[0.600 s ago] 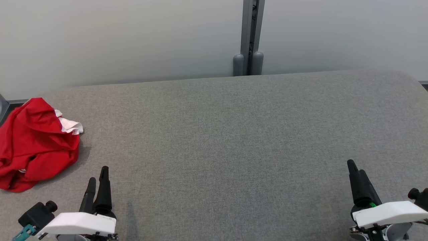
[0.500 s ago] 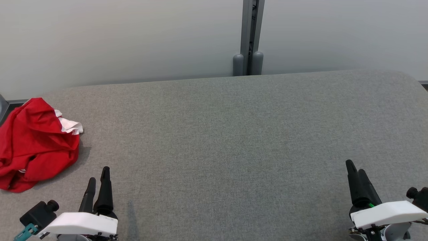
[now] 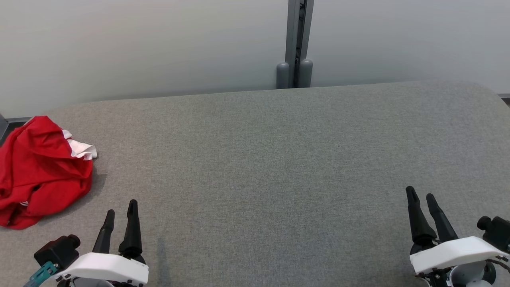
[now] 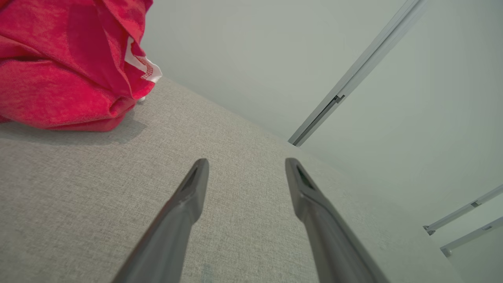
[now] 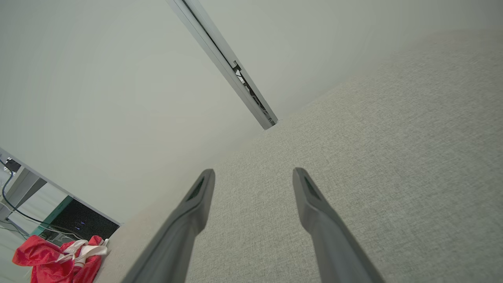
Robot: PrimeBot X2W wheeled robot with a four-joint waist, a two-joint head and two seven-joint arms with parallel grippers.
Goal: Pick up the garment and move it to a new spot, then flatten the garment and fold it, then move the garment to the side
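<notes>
Garment (image 3: 40, 171), red with white trim, lies crumpled at the head view's left edge on the grey table (image 3: 259, 159), untouched. Step 1, the pickup, seems not yet begun. The left gripper (image 3: 121, 208) and right gripper (image 3: 419, 193), in the bottom corners, have fingers apart and empty. Next, the left gripper likely needs to reach up-left. The left wrist view details the stitched hem (image 4: 143, 68); the right wrist view adds a dark box (image 5: 78, 224) behind.
</notes>
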